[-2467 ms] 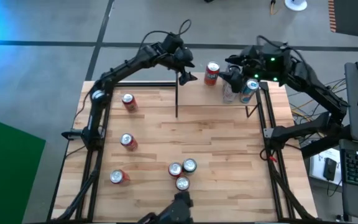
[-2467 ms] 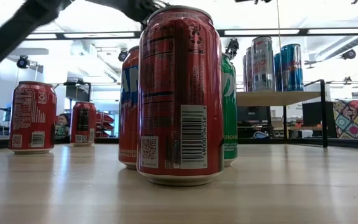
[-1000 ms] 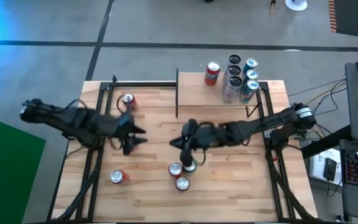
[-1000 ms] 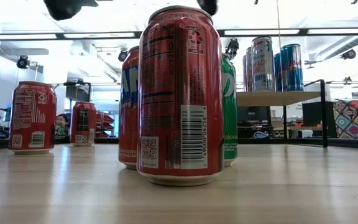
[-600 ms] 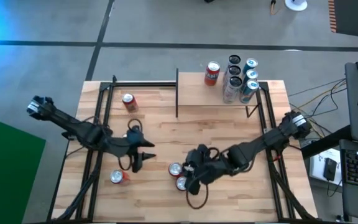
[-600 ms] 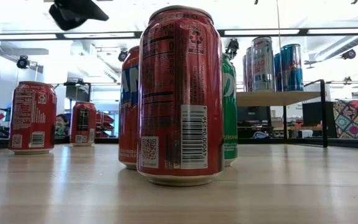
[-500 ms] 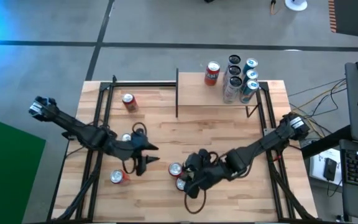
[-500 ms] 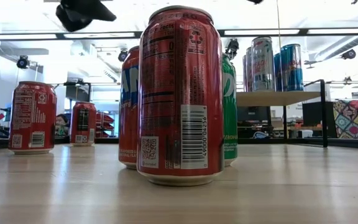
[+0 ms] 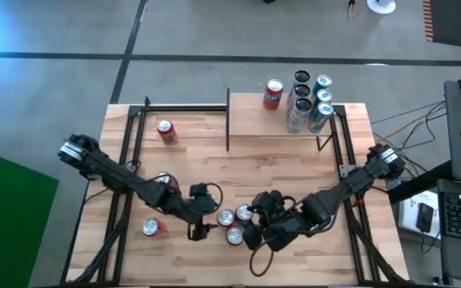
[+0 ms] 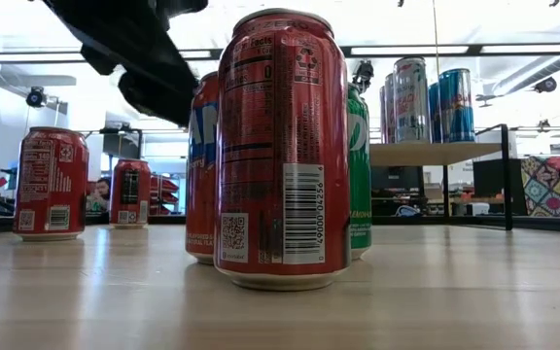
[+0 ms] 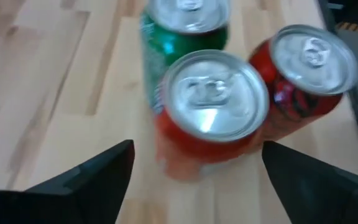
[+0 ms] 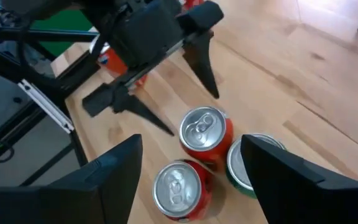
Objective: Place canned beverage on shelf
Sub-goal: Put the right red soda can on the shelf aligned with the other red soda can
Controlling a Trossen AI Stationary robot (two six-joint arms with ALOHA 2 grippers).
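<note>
Three cans stand together near the table's front middle: a red can (image 11: 213, 106), a green can (image 11: 188, 18) and another red can (image 11: 306, 68). My left gripper (image 9: 205, 218) hangs open just left of them, its fingers (image 11: 104, 177) wide apart and facing the middle red can without touching it. My right gripper (image 9: 254, 230) hovers open over the cluster's right side, above the cans (image 12: 204, 134). The shelf (image 9: 254, 120) stands at the far right and carries several cans (image 9: 301, 100).
Single red cans stand at the far left (image 9: 165, 130) and near left (image 9: 152, 227); a third (image 9: 163, 180) is partly under my left arm. Black frame rails run along both table sides. Bare wood lies between the cluster and the shelf.
My left gripper has come down and gone toward the table's near edge, up to the three cans. My right gripper has swung from the shelf toward the near edge and turned. The cans have kept their places.
</note>
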